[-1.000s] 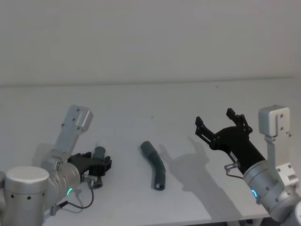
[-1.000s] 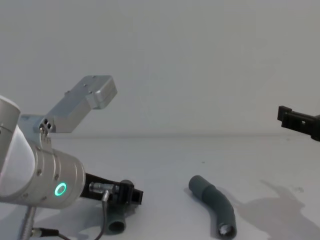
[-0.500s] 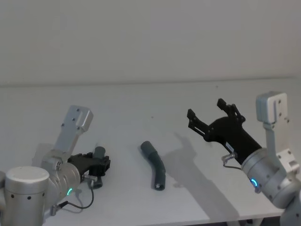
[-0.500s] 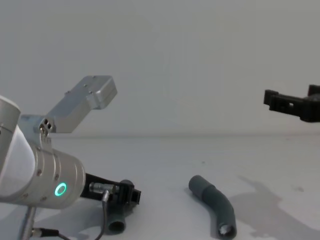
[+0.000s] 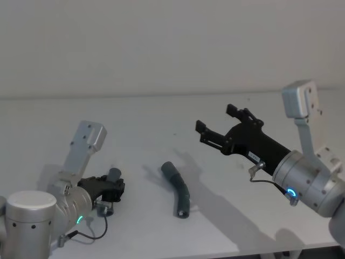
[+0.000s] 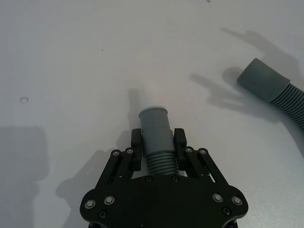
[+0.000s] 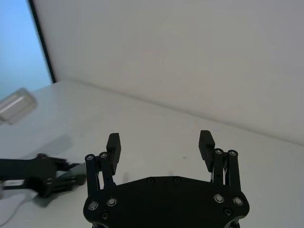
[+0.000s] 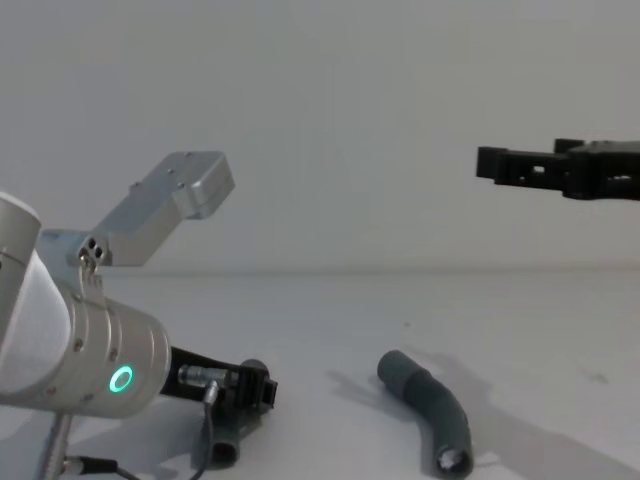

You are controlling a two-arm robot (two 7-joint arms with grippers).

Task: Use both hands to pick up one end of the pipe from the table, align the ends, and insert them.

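Left gripper [image 6: 158, 142]: clamped on one pipe piece [image 6: 155, 121], near left.
Right gripper [image 5: 217, 120]: wide, high.
Loose piece [image 5: 178, 190]: my pickup now; needs a descent.

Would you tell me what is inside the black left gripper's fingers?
A dark grey ribbed hose piece, its smooth cuff protruding; the body of the left gripper covers part of it.

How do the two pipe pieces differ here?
The held pipe piece is clamped by its ribbed part in the shut left tool; the loose pipe piece lies free on the table, the open right tool in the air to its right. Of the held one, a cuff sticks out, the rest partly hidden; the loose one shows its full bent length. Both are dark grey, ribbed.
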